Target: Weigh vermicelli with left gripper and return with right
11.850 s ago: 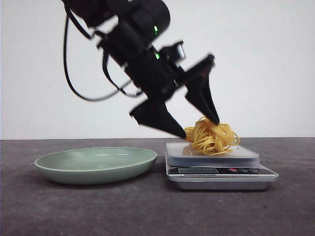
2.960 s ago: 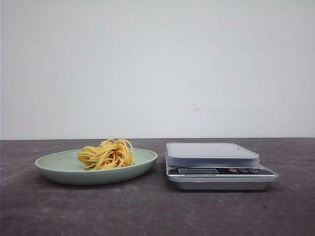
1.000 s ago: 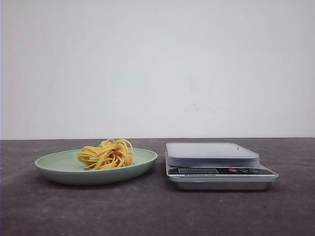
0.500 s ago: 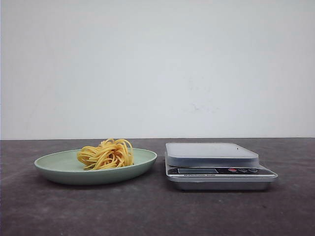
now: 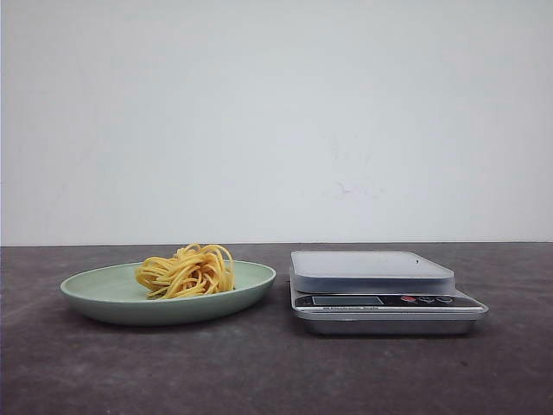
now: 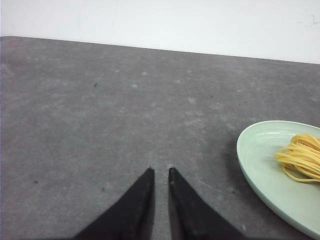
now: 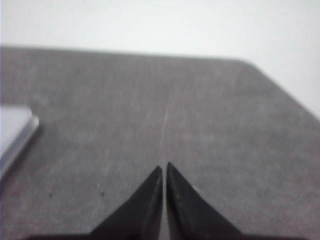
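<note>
A yellow tangle of vermicelli (image 5: 187,271) lies in the pale green plate (image 5: 95,292) on the left of the table. It also shows in the left wrist view (image 6: 301,157), inside the plate (image 6: 260,165). The silver kitchen scale (image 5: 380,290) stands to the plate's right with nothing on its platform; its corner shows in the right wrist view (image 7: 12,134). My left gripper (image 6: 160,171) is shut and empty over bare table beside the plate. My right gripper (image 7: 164,166) is shut and empty over bare table beside the scale. Neither arm shows in the front view.
The dark grey table top (image 5: 259,372) runs to a white wall behind. Its far right corner and edge (image 7: 280,87) show in the right wrist view.
11.8 s ago a gripper was at the vermicelli on the scale; the vermicelli now lies in the plate and no arm is in the front view. Nothing in the front view has moved over the last three seconds.
</note>
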Robot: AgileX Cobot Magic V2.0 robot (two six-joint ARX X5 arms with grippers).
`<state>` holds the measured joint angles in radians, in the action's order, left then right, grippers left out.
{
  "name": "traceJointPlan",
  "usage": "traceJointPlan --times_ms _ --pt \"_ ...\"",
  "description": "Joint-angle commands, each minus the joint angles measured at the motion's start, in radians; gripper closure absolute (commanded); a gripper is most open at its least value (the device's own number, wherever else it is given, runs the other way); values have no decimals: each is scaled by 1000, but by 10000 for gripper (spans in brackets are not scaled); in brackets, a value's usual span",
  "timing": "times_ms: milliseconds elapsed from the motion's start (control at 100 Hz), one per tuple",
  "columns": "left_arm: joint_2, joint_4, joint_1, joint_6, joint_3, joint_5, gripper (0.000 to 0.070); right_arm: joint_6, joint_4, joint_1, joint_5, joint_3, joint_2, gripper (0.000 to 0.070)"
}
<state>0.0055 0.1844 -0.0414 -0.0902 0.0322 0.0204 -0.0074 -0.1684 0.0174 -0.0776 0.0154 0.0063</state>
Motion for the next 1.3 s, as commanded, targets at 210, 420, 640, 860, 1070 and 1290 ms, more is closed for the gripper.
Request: traceJointPlan --times_ms 210,420,640,860,1070,1290 --pt "-1 6 2 -1 -18 -2 689 0 12 0 0 -3 -2 695" --pt "-1 6 2 -1 -18 -2 689 0 11 0 0 -3 -2 695" --pt "-1 6 2 -1 -18 -2 689 0 11 0 0 -3 -2 695" --pt "-1 6 2 -1 -18 -2 689 0 11 0 0 -3 -2 695" --pt "-1 6 2 -1 -18 -2 689 0 11 0 0 -3 -2 695" --pt "-1 6 2 -1 -18 -2 689 0 11 0 0 -3 -2 695"
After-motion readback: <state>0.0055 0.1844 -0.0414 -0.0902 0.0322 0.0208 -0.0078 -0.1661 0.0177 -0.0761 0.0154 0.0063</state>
